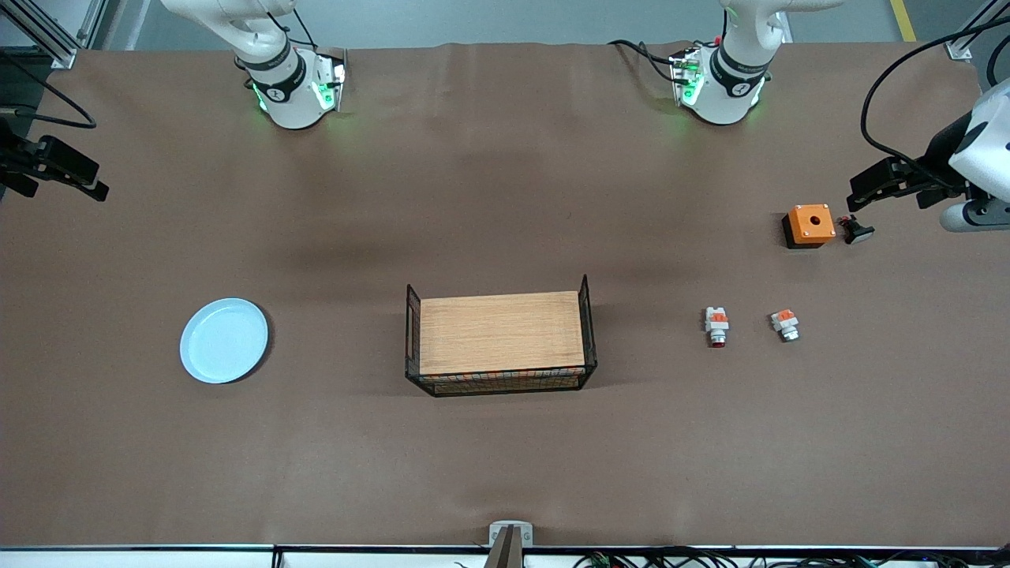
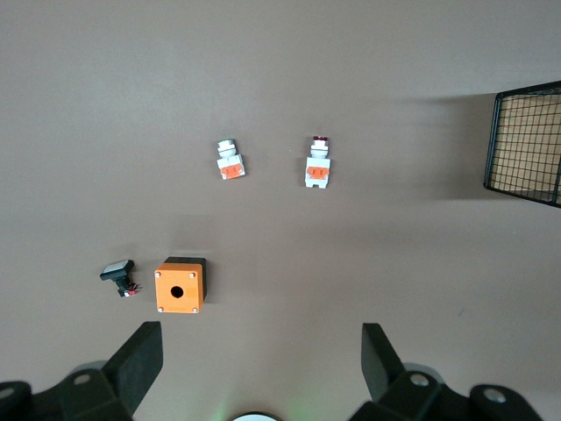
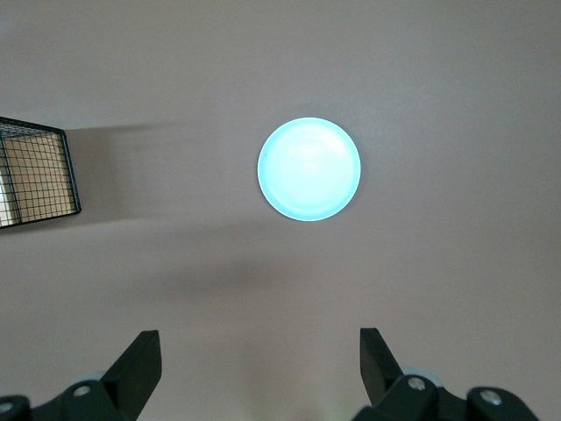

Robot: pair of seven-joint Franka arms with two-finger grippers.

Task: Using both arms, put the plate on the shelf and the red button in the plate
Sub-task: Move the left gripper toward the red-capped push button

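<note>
Both end effectors open, empty, high over tabletop – left end effector (image 2: 259, 368) above red button (image 1: 716, 326), right end effector (image 3: 259, 368) above plate (image 1: 224, 340)

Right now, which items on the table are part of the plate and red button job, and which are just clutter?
Job items:
- plate, toward the right arm's end
- red button, toward the left arm's end
- wire basket with wooden top, mid-table

Just lying about:
- silver-tipped button part, beside the red button
- orange box with a hole
- small black part beside it
</note>
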